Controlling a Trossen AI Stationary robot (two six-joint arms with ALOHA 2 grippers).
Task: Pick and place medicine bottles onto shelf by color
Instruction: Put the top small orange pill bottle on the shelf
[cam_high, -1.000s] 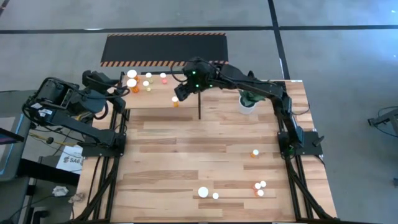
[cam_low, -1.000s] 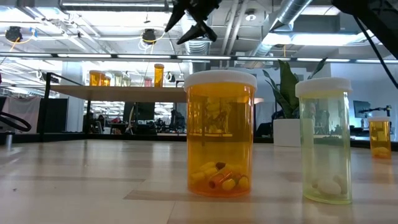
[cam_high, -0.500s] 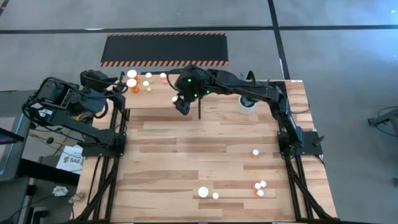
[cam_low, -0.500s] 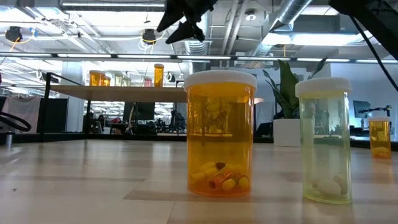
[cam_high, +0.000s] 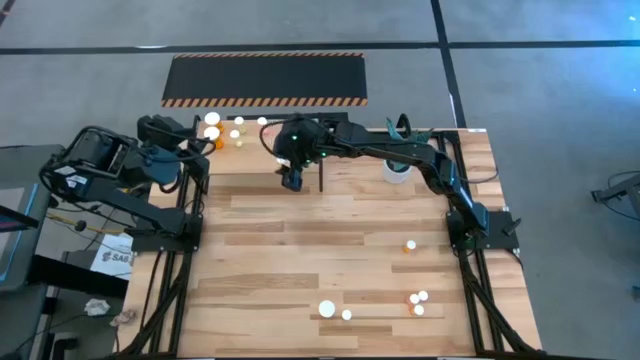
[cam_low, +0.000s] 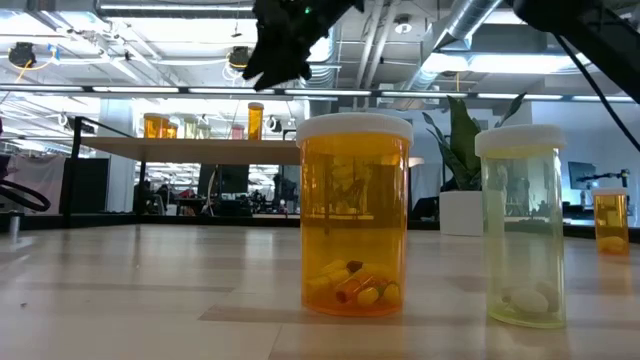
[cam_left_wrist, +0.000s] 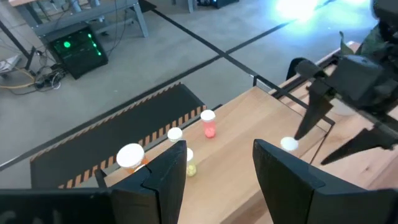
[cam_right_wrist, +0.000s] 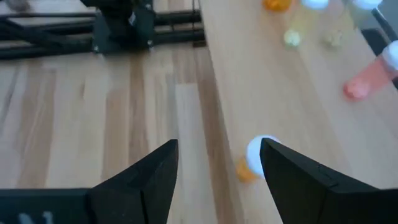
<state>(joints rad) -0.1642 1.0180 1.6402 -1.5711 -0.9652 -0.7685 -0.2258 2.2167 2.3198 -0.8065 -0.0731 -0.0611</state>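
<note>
Shelf sits at the table's far edge, next to the black mat. Bottles on the shelf, counted in the high view: five white caps — a large orange one, another orange one right beside it, two small yellowish ones, one pinkish-red. The right wrist view shows a sixth, a small orange bottle, standing near the shelf's edge directly ahead of the right hand.

Right hand hangs above the shelf's end nearest the white plant pot, fingers spread apart, nothing between them.

Left hand waits at the shelf's opposite end, fingers partly apart and empty.

Away from the shelf, on the near table: six more bottles — one large cap, a small one beside it, a cluster of three, one orange alone.
</note>
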